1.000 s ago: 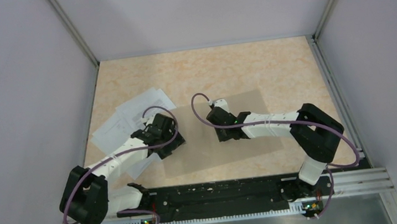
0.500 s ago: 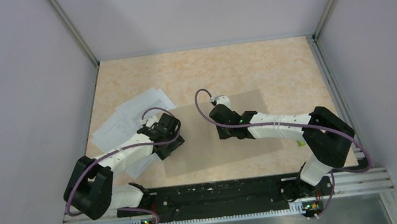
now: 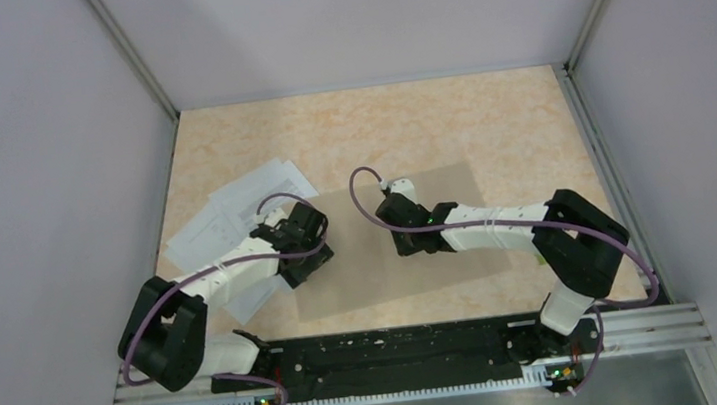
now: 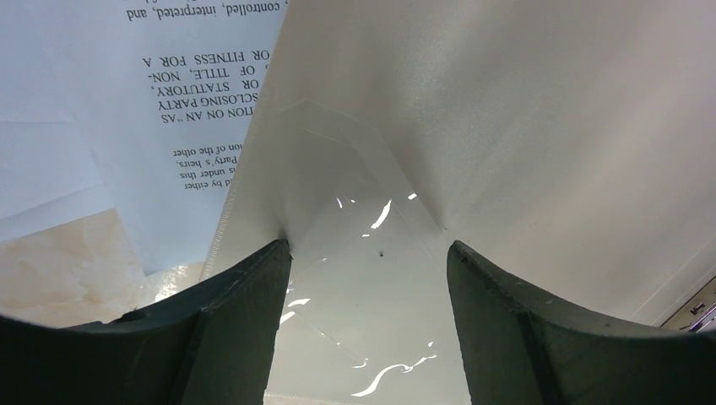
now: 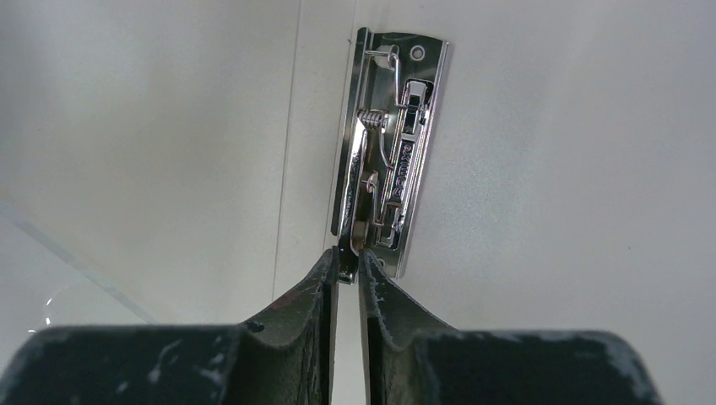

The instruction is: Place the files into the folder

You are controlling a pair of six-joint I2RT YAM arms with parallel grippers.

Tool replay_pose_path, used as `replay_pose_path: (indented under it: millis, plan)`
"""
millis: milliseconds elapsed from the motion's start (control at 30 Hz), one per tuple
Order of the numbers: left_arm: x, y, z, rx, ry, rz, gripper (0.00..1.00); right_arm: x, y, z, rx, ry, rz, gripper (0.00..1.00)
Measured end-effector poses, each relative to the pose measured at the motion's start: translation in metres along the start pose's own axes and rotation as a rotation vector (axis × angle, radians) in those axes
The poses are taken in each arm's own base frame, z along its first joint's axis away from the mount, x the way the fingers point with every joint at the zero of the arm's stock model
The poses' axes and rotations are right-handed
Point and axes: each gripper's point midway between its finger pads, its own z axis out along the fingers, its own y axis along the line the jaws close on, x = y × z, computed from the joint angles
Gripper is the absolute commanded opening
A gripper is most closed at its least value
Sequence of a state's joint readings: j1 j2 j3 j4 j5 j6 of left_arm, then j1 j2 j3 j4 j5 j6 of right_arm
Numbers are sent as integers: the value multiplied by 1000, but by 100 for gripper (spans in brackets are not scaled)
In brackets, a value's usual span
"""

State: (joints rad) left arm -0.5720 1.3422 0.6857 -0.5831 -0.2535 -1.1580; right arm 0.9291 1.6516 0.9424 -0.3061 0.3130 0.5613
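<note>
As right claw (image 5: 348, 263) nips clip (image 5: 398, 160), seemingly gripped

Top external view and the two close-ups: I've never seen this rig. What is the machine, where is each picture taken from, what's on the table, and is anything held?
Two robot arms are bolted at the near edge of the table. The wide picture looks down from above; each close-up comes from a wrist camera, its dark fingers at the bottom. On it lie an open folder and printed paper sheets to its left. The left gripper is open over the folder's inside, holding nothing. The right gripper pinches the folder's metal clip.
</note>
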Motion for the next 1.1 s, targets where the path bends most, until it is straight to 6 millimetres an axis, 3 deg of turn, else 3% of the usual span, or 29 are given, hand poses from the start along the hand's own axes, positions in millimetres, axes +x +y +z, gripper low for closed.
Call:
replay_pose_path:
  millis: [333, 1100]
  plan:
    - [0, 0, 1, -16, 3, 4, 73, 1, -2, 2, 10, 3, -2, 6]
    - [-8, 3, 6, -68, 4, 20, 73, 7, -7, 7, 115, -65, 21, 3]
